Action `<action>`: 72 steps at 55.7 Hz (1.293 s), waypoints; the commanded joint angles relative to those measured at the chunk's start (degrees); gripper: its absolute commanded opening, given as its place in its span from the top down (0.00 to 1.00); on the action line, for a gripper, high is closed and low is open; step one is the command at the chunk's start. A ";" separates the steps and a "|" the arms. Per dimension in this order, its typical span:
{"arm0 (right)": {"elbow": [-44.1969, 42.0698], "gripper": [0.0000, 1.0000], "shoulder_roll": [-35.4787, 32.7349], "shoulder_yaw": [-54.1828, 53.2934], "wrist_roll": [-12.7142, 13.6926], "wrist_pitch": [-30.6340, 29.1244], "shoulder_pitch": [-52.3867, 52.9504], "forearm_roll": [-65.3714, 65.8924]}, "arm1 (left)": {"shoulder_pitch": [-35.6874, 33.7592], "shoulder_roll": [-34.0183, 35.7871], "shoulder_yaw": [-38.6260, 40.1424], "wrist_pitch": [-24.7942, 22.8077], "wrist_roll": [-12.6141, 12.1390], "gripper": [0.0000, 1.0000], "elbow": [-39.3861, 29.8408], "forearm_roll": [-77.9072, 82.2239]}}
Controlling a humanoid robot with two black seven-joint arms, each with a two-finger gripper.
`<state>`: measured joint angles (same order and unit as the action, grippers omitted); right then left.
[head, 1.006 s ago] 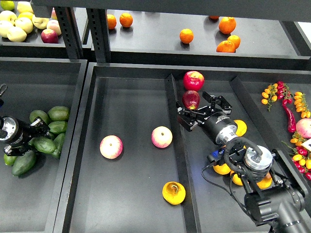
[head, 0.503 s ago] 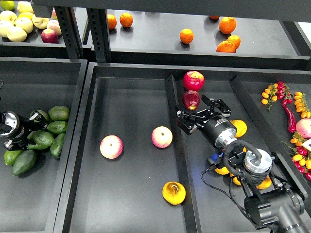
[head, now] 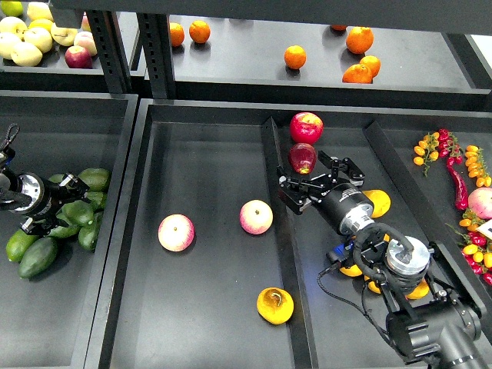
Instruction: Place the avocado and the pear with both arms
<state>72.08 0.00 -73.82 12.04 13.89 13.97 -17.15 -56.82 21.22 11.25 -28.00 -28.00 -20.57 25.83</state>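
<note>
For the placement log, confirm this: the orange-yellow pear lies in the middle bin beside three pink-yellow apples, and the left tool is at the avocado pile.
Not quite. The head view shows two pink-yellow apples in the middle bin, not three. The rest holds: the pear lies there, and the left tool is at the avocado pile.

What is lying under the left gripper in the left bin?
Under the left gripper lies a heap of green oval avocados, resting on the black bin floor. The gripper covers the middle ones, but its jaws are open and grasp nothing.
</note>
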 commanded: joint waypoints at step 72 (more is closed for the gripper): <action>0.61 0.00 -3.77 0.70 12.13 -23.65 -8.87 -0.08 | 41.26 -21.22 71.62 0.00 0.00 0.01 -42.35 -29.17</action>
<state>72.78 -1.55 -73.23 21.60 -5.45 7.16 -17.23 -21.72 3.09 78.20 -28.00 -28.00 -56.31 -3.14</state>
